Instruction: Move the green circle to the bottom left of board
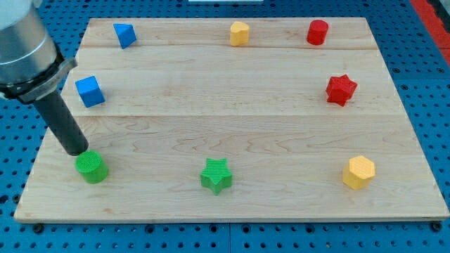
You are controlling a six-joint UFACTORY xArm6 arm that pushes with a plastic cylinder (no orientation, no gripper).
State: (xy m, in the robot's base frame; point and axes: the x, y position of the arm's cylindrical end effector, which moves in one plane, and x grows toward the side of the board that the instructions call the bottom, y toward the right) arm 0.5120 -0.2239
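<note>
The green circle point(91, 167) is a short round block near the bottom left of the wooden board point(232, 105). My tip point(75, 151) is the lower end of the dark rod coming down from the view's top left. It stands just above and to the left of the green circle, touching or almost touching its upper left edge.
A green star point(216, 176) sits at bottom centre and a yellow hexagon point(359, 172) at bottom right. A red star point(341, 89) is at the right, a red cylinder point(317, 32) and a yellow heart point(240, 33) along the top. A blue cube point(89, 91) and a blue block point(124, 34) are at the left.
</note>
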